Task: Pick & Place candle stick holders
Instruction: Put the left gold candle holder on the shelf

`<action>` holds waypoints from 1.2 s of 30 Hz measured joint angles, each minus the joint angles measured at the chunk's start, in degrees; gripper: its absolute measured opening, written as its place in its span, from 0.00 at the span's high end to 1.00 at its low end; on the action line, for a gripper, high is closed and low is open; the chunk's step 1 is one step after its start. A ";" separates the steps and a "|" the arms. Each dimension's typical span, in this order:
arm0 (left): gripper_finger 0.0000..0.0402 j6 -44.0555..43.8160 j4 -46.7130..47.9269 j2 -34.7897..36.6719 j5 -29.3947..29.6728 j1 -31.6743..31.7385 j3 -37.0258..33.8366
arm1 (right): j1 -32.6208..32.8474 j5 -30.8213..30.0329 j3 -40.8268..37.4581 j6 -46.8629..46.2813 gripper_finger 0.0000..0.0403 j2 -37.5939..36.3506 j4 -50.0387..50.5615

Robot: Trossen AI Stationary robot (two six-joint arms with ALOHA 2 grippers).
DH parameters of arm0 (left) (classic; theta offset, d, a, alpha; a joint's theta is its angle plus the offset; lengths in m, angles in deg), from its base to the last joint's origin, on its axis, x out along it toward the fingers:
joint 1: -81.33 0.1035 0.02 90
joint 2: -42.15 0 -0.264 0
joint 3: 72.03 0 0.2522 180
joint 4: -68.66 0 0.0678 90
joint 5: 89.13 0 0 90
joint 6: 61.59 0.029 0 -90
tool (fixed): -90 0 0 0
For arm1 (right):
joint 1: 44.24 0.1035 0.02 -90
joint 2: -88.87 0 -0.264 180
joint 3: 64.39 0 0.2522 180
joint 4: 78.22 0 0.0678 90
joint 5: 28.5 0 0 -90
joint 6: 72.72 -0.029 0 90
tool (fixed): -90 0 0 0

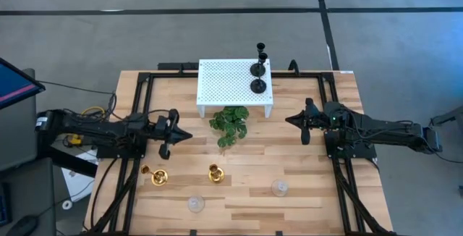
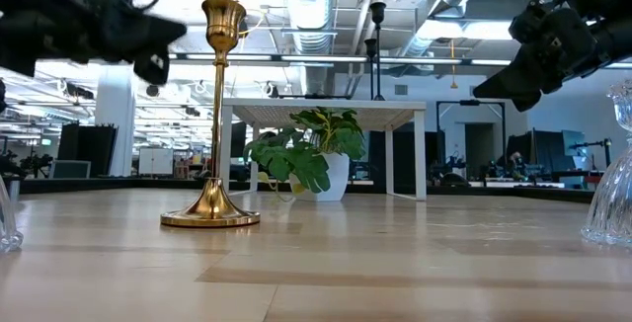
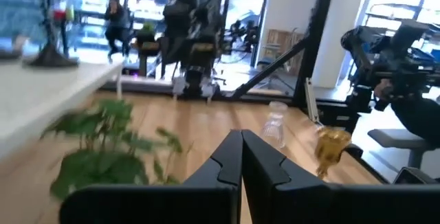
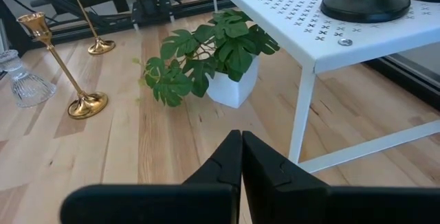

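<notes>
- A light wooden slatted surface (image 1: 304, 163) on a dark frame stands on a grey concrete floor.
- A white perforated metal stand (image 1: 228, 84) sits at the far middle, with a green leafy plant in a white pot (image 1: 229, 125) just in front of it.
- Two black round-based candle stick holders (image 1: 258, 68) stand on the stand's right end, apparently the placing zone.
- Two shiny gold tall-stemmed holders (image 1: 215, 173) and two clear glass holders (image 1: 279, 187) stand on the near surface, judged not yet moved.
- The left gripper (image 1: 176, 130) hovers left of the plant, fingers together and empty.
- The right gripper (image 1: 291, 119) hovers right of the plant, fingers together and empty.
</notes>
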 joint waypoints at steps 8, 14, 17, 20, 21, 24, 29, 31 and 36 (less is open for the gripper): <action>0.99 5.03 -0.27 -5.97 4.35 -8.73 5.10 | 0.00 0.00 0.00 0.00 1.00 0.02 0.00; 0.99 5.16 -0.12 -15.65 9.12 -13.67 10.12 | 0.00 0.00 0.00 0.00 1.00 0.02 0.00; 0.99 5.55 -0.14 -20.03 9.10 -14.93 12.83 | 0.00 0.00 0.00 0.00 1.00 0.02 0.00; 0.99 8.82 -0.15 -23.64 9.16 -15.17 13.70 | 0.00 0.01 0.00 0.00 1.00 0.02 0.00; 0.99 10.05 0.14 -24.65 9.17 -15.11 13.70 | 0.00 0.00 0.00 0.00 1.00 0.02 0.00; 0.99 13.48 0.68 -26.77 10.31 -14.91 13.70 | 0.00 0.02 0.00 0.00 1.00 0.02 0.00; 0.99 17.96 0.60 -27.48 11.09 -14.91 13.70 | 0.00 0.17 0.00 0.00 1.00 0.02 0.00; 0.99 18.21 0.91 -27.48 11.09 -14.91 13.70 | 0.00 0.20 0.00 0.00 1.00 0.02 0.00; 0.99 18.16 2.79 -27.48 11.10 -14.91 13.42 | 0.00 0.20 0.00 0.00 1.00 0.02 0.00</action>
